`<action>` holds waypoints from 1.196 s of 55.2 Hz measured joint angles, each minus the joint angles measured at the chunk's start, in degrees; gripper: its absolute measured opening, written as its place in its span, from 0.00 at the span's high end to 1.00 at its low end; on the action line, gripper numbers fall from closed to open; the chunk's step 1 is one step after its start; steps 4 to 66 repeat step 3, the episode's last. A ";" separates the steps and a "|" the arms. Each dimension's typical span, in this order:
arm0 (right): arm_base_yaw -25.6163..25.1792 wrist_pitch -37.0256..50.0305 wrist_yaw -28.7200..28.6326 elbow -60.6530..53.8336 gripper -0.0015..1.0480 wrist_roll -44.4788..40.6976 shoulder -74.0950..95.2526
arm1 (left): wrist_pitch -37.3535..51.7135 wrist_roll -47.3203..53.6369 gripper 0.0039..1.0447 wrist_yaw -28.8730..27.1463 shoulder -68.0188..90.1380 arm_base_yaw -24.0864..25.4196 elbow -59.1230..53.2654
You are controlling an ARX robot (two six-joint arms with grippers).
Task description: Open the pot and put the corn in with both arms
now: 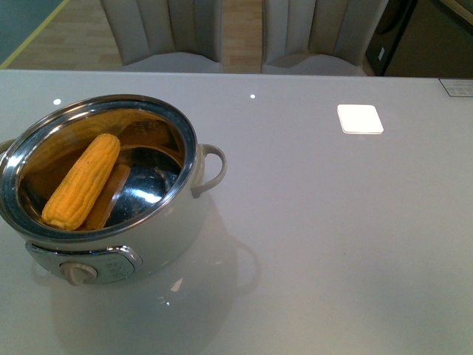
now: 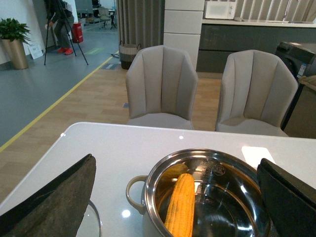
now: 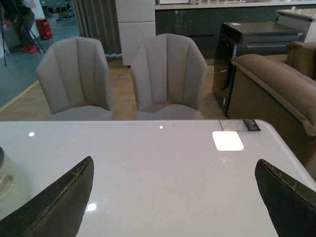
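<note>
The white pot (image 1: 159,237) stands open at the table's front left, its steel bowl bare and its cream knob (image 1: 78,273) facing me. The yellow corn (image 1: 82,181) lies inside, leaning against the bowl's left wall. In the left wrist view the pot (image 2: 148,224) and corn (image 2: 180,207) sit just below and between the fingers. My left gripper (image 2: 177,190) is open and empty above the pot. My right gripper (image 3: 175,190) is open and empty over bare table, with the pot's edge (image 3: 7,182) at the side of its view. Neither arm shows in the front view.
A curved glass lid edge (image 2: 95,219) lies on the table beside the pot in the left wrist view. A bright light patch (image 1: 360,118) reflects on the white table (image 1: 332,237). Two grey chairs (image 1: 162,33) stand behind the far edge. A small label (image 1: 457,87) sits at the far right.
</note>
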 joint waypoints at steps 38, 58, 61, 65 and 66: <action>0.00 0.00 0.02 0.00 0.09 0.00 0.00 | 0.00 0.00 0.07 0.00 0.00 0.00 0.00; 0.00 0.00 0.02 0.00 0.09 0.00 0.00 | 0.00 0.00 0.07 0.00 0.00 0.00 0.00; 0.00 0.00 0.02 0.00 0.09 0.00 0.00 | 0.00 0.00 0.07 0.00 0.00 0.00 0.00; 0.00 0.00 0.02 0.00 0.09 0.00 0.00 | 0.00 0.00 0.07 0.00 0.00 0.00 0.00; 0.00 0.00 0.02 0.00 0.09 0.00 0.00 | 0.00 0.00 0.07 0.00 0.00 0.00 0.00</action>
